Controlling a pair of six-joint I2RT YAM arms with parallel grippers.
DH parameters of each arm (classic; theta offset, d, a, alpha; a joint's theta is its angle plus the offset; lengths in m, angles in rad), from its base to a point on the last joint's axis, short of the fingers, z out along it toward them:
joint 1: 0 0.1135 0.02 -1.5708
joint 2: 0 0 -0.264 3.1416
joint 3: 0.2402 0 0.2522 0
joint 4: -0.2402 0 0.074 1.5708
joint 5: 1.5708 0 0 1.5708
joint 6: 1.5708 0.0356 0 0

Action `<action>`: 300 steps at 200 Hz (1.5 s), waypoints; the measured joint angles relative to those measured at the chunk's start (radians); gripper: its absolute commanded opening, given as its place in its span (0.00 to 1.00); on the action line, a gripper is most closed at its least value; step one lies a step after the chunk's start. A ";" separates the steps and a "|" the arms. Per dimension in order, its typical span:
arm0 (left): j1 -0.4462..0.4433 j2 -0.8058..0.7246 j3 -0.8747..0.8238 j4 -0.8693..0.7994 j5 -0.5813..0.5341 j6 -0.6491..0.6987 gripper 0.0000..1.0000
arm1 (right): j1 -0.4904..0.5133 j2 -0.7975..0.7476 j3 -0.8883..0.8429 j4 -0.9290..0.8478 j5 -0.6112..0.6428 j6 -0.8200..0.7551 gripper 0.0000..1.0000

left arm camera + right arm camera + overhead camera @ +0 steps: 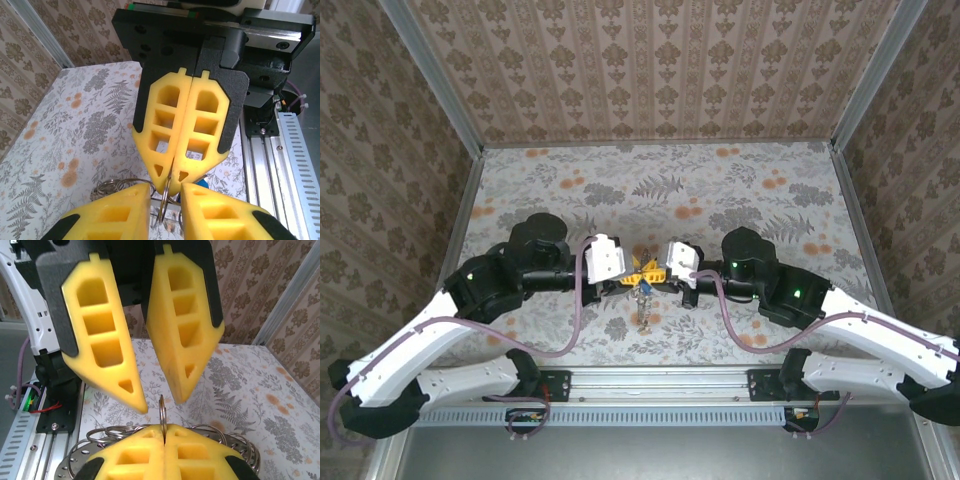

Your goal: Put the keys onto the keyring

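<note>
1. Over the middle of the flat table with the flower-pattern cloth (740,200), the two robot arms meet nose to nose.
2. The right gripper with yellow plastic fingers (173,172) is squeezed tight. It pinches one thin loop of the silvery metal keyring (162,412) and holds it up on its edge.
3. The left gripper, yellow too (159,402), has its fingers apart. One finger sits on each side of that loop, and they grip nothing.
4. More silver loops bunch up just beside the right fingers. A thin chain (643,305) trails from the grippers toward the near edge of the table. I cannot tell if it hangs or lies flat.
5. A small brass-coloured piece (643,326) sits at the end of the chain.
6. The tiny key with the bright blue head (202,184) peeks out just beside the right fingertips, near the pinched loop. I cannot tell if it is on the ring.
7. My guess: the ring is up and held ready, so that part is done. Sliding the keys on looks like the job left to do.
</note>
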 measured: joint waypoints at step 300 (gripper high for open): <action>0.037 -0.159 -0.288 0.391 0.187 -0.139 0.00 | -0.006 -0.034 0.000 0.006 -0.114 -0.006 0.17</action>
